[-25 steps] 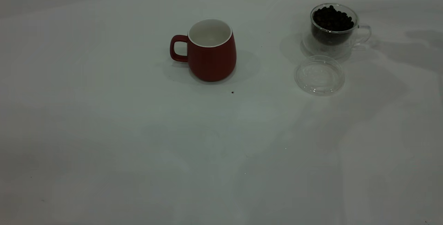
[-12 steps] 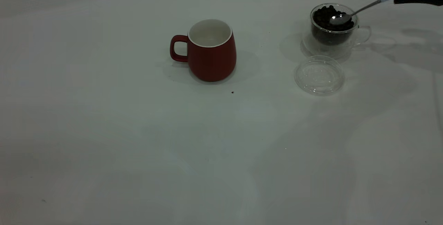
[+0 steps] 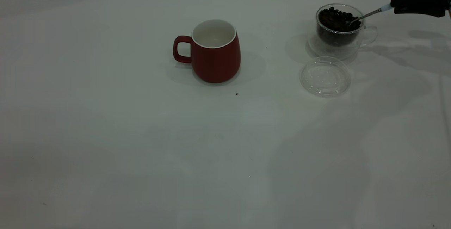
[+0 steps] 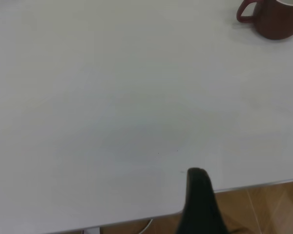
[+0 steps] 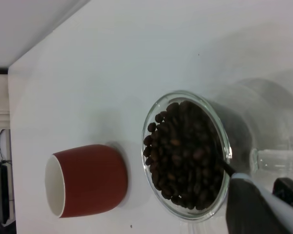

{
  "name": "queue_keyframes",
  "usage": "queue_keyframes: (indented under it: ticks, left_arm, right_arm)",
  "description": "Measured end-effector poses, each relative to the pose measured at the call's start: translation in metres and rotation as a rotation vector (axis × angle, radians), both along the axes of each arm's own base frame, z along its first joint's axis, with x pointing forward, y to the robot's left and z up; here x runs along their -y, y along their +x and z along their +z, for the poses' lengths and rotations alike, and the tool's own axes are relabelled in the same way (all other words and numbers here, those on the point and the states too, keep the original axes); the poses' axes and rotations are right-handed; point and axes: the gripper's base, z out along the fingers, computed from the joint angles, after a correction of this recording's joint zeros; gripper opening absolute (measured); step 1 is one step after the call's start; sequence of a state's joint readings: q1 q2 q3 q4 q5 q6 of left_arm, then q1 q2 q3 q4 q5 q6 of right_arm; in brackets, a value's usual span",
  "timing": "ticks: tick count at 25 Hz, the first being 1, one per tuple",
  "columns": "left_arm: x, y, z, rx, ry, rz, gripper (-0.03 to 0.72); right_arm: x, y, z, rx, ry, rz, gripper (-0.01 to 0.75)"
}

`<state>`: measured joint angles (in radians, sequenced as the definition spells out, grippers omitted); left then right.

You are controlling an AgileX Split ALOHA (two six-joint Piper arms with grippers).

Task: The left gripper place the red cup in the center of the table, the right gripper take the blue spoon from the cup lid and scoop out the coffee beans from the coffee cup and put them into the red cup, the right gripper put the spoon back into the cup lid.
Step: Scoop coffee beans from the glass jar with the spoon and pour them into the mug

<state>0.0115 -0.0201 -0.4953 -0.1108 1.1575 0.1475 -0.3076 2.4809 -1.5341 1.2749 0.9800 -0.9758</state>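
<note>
The red cup [image 3: 215,51] stands upright near the table's middle, white inside and empty; it also shows in the right wrist view [image 5: 88,179] and the left wrist view [image 4: 273,17]. The glass coffee cup [image 3: 339,28] at the far right is full of coffee beans [image 5: 185,151]. My right gripper [image 3: 400,5] is shut on the spoon [image 3: 368,13], whose handle is pale blue; its bowl is dug into the beans. The clear cup lid [image 3: 325,76] lies empty in front of the coffee cup. My left gripper is out of the exterior view; one dark finger [image 4: 200,204] shows at the near table edge.
A small dark speck [image 3: 236,94] lies on the table just in front of the red cup. The white table [image 3: 141,144] ends at the back wall behind both cups. Wooden floor [image 4: 273,209] shows beyond the table edge in the left wrist view.
The spoon has come down from above the coffee cup and its bowl has sunk into the beans. The right gripper has moved down into view at the far right.
</note>
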Motion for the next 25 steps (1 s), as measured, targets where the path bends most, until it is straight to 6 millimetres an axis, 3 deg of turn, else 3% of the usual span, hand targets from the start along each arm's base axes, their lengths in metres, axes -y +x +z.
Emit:
queue_keyframes:
  ticks: [21, 25]
  left_arm:
    - [0.0, 0.0, 0.0, 0.0, 0.0, 0.0, 0.587]
    - [0.0, 0.0, 0.0, 0.0, 0.0, 0.0, 0.587]
  right_arm:
    - [-0.0033, -0.0026, -0.0073, -0.02, 0.081, 0.005, 0.105]
    - [0.0048, -0.0042, -0.0058, -0.018, 0.104, -0.013, 0.105]
